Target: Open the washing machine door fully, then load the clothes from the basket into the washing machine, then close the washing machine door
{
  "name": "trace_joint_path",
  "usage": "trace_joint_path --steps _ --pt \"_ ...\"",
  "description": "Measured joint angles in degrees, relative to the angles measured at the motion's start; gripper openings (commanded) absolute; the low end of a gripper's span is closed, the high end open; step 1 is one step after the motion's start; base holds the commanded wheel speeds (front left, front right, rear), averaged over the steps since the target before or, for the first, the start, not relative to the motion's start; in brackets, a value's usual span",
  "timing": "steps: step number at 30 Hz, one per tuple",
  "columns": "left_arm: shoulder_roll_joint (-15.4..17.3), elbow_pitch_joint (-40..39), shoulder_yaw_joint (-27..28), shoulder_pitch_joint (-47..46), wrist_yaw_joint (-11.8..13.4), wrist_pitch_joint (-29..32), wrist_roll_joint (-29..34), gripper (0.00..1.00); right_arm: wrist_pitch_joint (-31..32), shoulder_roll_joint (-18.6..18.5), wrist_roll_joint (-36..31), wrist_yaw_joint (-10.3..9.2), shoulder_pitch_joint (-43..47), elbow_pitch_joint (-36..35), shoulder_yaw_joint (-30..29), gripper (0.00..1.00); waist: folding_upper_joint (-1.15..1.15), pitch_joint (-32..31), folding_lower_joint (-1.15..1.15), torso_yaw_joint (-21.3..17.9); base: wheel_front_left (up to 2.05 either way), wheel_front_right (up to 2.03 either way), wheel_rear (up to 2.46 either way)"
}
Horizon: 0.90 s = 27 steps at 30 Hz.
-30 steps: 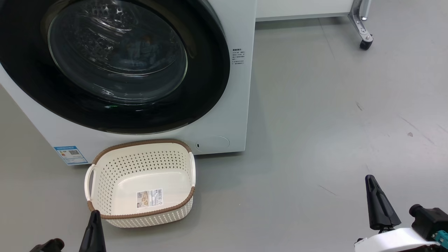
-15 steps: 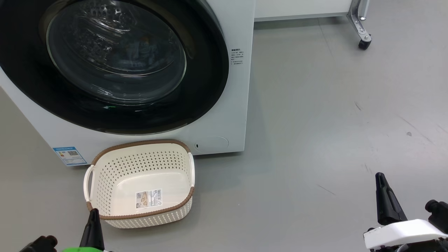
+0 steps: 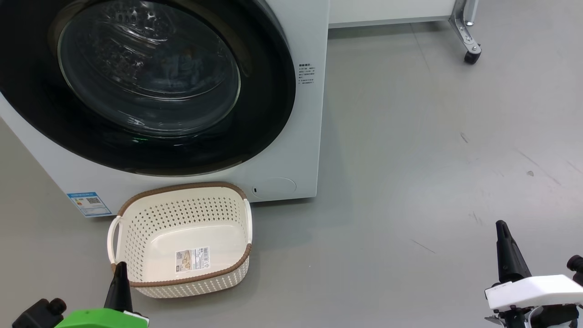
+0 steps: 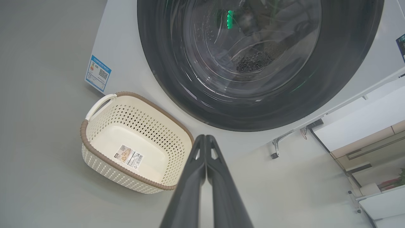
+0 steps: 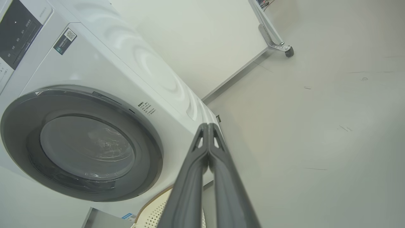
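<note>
The washing machine (image 3: 291, 136) stands on the floor with its door (image 3: 150, 82) shut flat against the front. A dim bluish reflection shows on the door glass. The basket (image 3: 182, 207) sits empty in front of the machine, with a label on its inner floor. My left gripper (image 3: 121, 265) is shut on nothing, its tip just over the basket's near left rim. My right gripper (image 3: 501, 224) is shut and empty, out over the floor far to the right of the basket. The left wrist view has the shut fingers (image 4: 205, 136) aimed between the basket (image 4: 104, 126) and the door (image 4: 259, 63). Shut fingers (image 5: 208, 125) in the right wrist view point at the machine's front corner.
A blue label (image 3: 89, 203) is stuck low on the machine's front. A metal leg with a caster (image 3: 470, 57) and a white panel (image 3: 391, 11) stand at the back right. Grey floor (image 3: 432, 159) stretches to the right of the machine.
My right gripper has drifted to the right in the head view. The left arm has turned a little, bringing its green wrist part into view. The camera has shifted slightly.
</note>
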Motion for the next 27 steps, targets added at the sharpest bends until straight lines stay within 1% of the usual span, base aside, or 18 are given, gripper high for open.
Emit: trace_joint_path --steps 5,7,13,21,27 --pt "0.15 0.47 0.21 -0.78 0.00 0.90 -3.46 0.00 1.03 0.02 4.25 0.27 -0.51 0.86 -0.52 0.00 0.00 -0.02 0.00 -0.11 0.00 0.00 0.00" --pt "0.23 0.80 0.32 -1.10 0.00 1.41 -5.23 0.00 1.40 0.07 5.95 0.67 -0.99 1.18 -0.65 0.00 0.00 -0.03 0.00 -0.15 0.00 0.00 0.00" --pt "0.48 1.36 0.73 -2.01 -0.01 2.45 -9.25 0.00 2.47 0.14 11.10 0.85 -1.57 2.16 -1.31 0.00 0.00 -0.06 0.00 -0.29 0.00 0.00 0.00" --pt "0.81 1.77 1.07 -3.39 -0.01 3.75 -14.54 0.00 3.74 0.27 17.93 1.74 -2.93 3.55 -2.26 0.00 0.00 -0.10 0.00 -0.47 0.00 0.00 0.00" --pt "1.04 2.29 1.23 -4.33 -0.02 5.15 -19.06 0.00 4.72 0.35 22.91 1.87 -3.96 4.59 -2.77 0.00 0.00 -0.13 0.00 -0.60 0.00 0.00 0.00"
